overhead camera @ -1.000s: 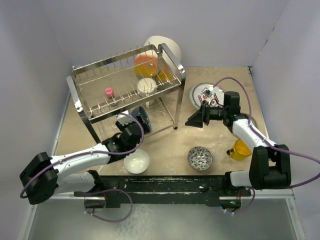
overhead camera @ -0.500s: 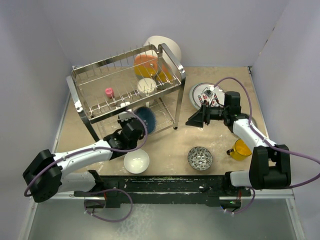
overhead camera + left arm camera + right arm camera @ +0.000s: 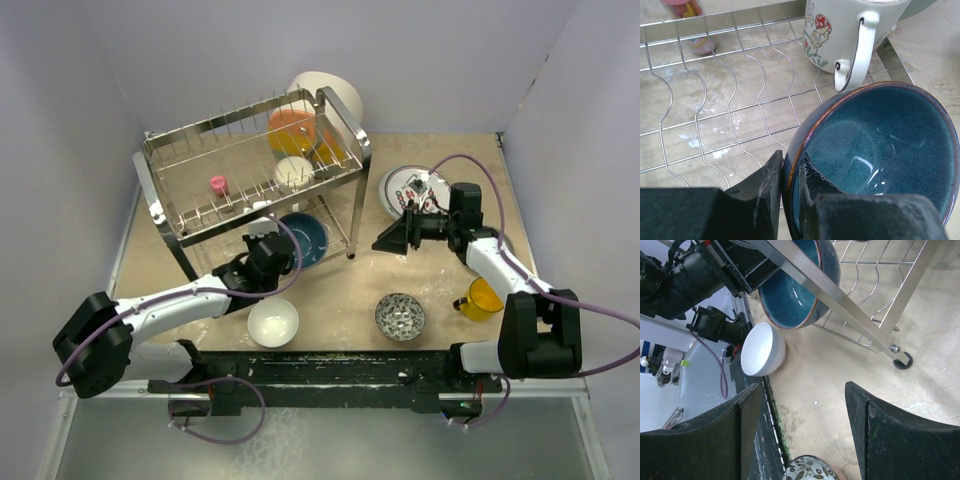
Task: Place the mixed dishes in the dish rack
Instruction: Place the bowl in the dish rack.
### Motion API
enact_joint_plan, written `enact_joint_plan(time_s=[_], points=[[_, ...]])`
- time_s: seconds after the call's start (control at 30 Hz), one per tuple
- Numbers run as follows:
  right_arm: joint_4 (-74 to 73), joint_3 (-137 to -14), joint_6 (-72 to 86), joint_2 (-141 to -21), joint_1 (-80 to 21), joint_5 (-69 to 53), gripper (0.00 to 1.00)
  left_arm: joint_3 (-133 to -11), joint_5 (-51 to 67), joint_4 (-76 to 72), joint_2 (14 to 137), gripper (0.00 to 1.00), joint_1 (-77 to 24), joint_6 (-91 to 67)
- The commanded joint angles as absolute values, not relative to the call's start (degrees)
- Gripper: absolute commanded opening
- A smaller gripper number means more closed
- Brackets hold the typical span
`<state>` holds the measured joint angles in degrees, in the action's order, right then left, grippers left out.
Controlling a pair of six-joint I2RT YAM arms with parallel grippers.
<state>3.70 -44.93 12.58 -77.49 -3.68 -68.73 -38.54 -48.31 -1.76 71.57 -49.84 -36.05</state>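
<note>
1. Nearest the arm bases, a white bowl (image 3: 273, 322), a small grey-patterned bowl (image 3: 400, 316) and a yellow cup (image 3: 482, 298) are seen on the table, not yet loaded.
2. The dark blue bowl (image 3: 875, 145) is pinched by its rim between the fingers of the left gripper (image 3: 790, 172) and tilted at the front of the lower tier of the dish rack (image 3: 345, 119). Whether it rests on the wire cannot be told.
3. The right gripper (image 3: 804, 415) is held low beside the rack, fingers spread wide, nothing between them.
4. A mushroom-painted mug (image 3: 840, 35) is seen on the wire just beyond the bowl.
5. Placing is judged to be the step in hand. The bowl should be settled clear of the mug, then its rim released.
</note>
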Motion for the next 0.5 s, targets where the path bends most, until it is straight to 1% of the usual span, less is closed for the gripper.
enact_joint_plan(time_s=[0.0,0.23,0.47], points=[[4.3,-47.0,9.1,-76.0,-3.4,-70.4,0.71,-43.3,-50.7,-6.1,71.1,0.18,-49.8,-32.7],[-7.9,-49.6,-9.3,-73.6,-3.4,-72.9,0.71,-45.1,-52.4,-3.8,71.5,0.14,-49.8,-30.3],[-7.8,-48.5,-11.4,-71.8,-3.5,-72.9,0.71,-47.1,-56.3,-1.7,73.2,0.08,-49.8,-23.9]])
